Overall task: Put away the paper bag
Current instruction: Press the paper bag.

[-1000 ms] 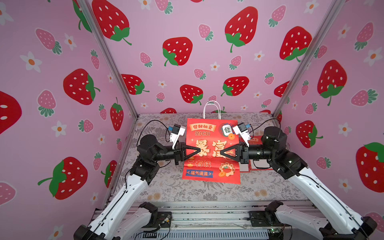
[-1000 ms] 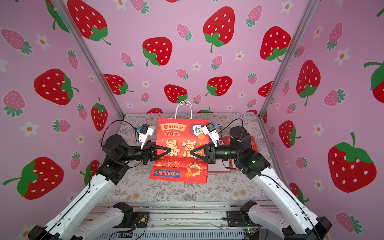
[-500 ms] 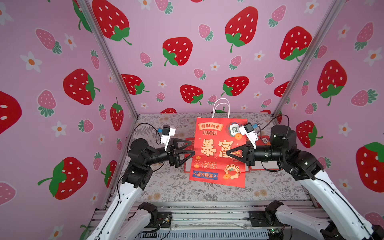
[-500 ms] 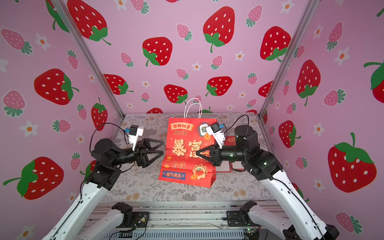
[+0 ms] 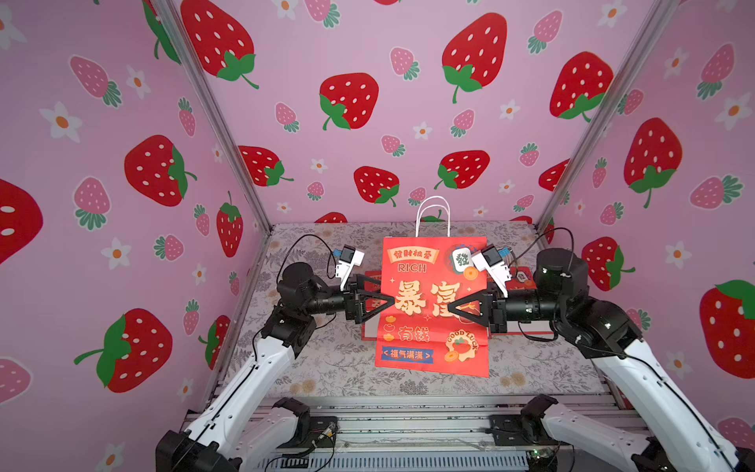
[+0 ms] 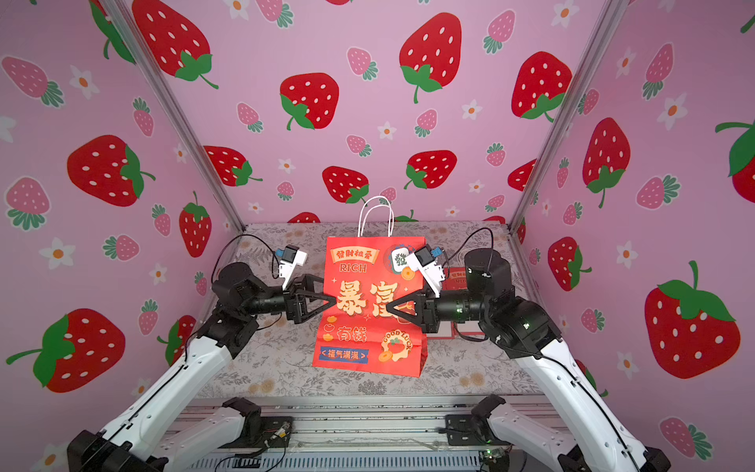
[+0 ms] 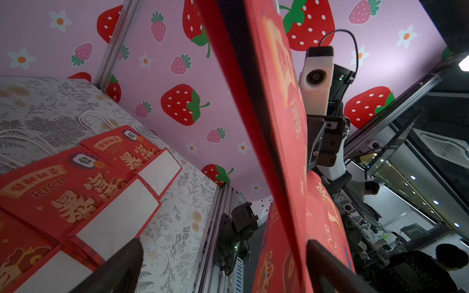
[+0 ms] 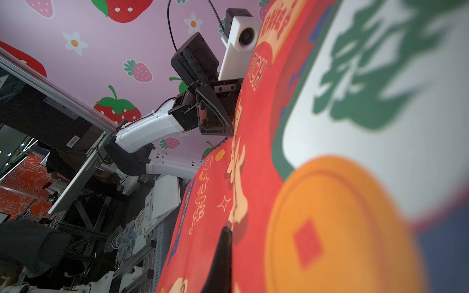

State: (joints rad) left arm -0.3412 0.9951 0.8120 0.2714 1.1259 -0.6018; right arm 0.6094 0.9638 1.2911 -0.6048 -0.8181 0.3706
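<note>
The bag (image 5: 433,327) is held upright in the air over the middle of the table (image 5: 327,367), between the two arms, its printed red face turned to the camera head and its white handles (image 5: 433,212) pointing up in both top views. The right gripper (image 5: 449,306) is clamped on the bag's right half at mid-height. In the right wrist view one dark finger (image 8: 223,258) lies against the printed face, and the other is hidden behind the paper. The left gripper (image 5: 386,294) is released, its jaws standing wide apart at the bag's left edge. In the left wrist view that edge (image 7: 286,126) runs between the two fingers (image 7: 121,269), with a clear gap to the near one, while the far one (image 7: 327,263) lies close to the paper; contact there cannot be told. Only the right gripper holds the bag. The bag's bottom edge is clear of the floral cloth. Behind it, flat bags (image 7: 76,192) of the same print lie overlapping on the table, their white bottoms showing.
</note>
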